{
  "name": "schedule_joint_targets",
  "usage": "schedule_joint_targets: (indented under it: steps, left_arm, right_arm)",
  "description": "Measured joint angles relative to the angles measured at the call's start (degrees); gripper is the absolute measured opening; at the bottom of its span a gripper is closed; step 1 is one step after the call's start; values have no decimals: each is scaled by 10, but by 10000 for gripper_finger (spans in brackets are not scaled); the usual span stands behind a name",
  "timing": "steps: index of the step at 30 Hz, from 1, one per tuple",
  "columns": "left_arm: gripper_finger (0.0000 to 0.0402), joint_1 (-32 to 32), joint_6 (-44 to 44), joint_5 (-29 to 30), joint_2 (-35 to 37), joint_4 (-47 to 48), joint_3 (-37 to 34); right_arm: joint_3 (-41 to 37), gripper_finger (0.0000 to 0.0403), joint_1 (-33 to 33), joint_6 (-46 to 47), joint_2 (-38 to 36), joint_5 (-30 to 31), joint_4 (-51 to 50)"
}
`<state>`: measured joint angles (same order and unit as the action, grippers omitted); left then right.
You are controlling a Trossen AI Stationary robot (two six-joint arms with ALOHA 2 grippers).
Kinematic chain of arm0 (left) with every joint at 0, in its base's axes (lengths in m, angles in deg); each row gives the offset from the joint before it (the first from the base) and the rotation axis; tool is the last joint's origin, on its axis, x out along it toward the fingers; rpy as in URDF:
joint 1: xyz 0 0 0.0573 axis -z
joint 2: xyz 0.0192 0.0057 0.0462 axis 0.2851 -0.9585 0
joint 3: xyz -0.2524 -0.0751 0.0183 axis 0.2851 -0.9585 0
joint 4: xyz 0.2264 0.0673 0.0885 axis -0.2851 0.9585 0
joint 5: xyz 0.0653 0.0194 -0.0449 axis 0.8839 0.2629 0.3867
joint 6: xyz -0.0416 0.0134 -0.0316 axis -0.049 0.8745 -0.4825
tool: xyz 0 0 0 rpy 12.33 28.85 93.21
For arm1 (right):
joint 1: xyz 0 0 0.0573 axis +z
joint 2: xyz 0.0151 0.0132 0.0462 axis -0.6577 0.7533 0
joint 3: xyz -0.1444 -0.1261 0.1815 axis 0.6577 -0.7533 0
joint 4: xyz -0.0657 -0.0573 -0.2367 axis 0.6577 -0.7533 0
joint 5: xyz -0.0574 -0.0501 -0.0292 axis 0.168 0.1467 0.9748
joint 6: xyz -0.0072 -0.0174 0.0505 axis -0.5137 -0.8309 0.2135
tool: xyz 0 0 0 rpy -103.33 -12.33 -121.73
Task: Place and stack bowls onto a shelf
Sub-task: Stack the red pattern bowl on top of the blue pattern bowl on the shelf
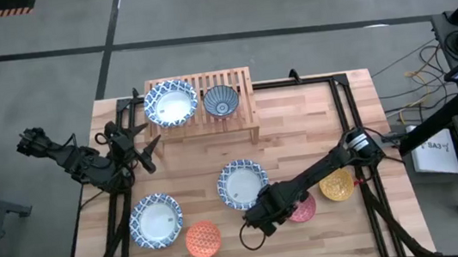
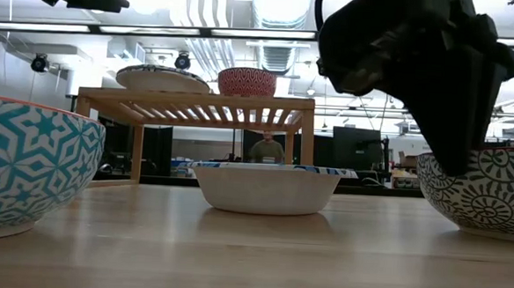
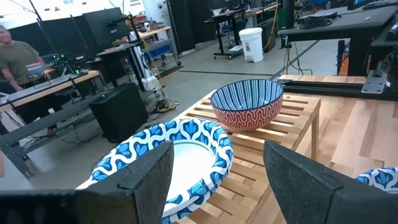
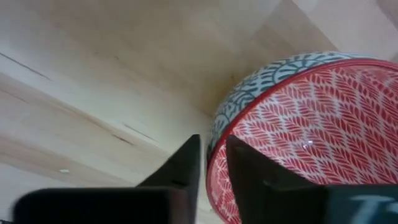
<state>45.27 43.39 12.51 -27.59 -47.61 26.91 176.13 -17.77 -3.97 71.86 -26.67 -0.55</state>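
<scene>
The light-wood shelf stands at the table's far edge. On its slats sit a wide blue-patterned bowl and a small dark blue bowl. Two more wide bowls rest on the tabletop, as do the orange bowl and the yellow bowl. The red bowl lies partly under the right arm. My right gripper is shut on its rim. My left gripper hovers open near the shelf's left end, in front of the wide bowl. My right gripper pinches the red bowl's rim, one finger inside the bowl and one finger outside. The fingers come from above, pointing down. The bowl's base appears to rest on the table, upright.
The right arm crosses the table from the right edge, above the yellow bowl. The nearest wide bowl lies just beyond the red one. Dark rails run along the table's sides. The shelf's right end has bare slats.
</scene>
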Motion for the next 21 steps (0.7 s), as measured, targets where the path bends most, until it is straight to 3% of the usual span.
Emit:
schedule_joint_targets:
  steps: [3,11,18,21]
  left_arm:
    - [230,0,0,0,0,0,0]
    - [230,0,0,0,-6,-3,0]
    - [230,0,0,0,-8,-5,0]
    - [230,0,0,0,-9,-6,0]
  right_arm:
    - [0,18,0,0,0,-6,0]
    - [34,13,0,-28,-1,-8,-23]
    - [140,12,-6,-73,-4,17,-200]
    - [182,11,-12,-124,-15,51,-205]
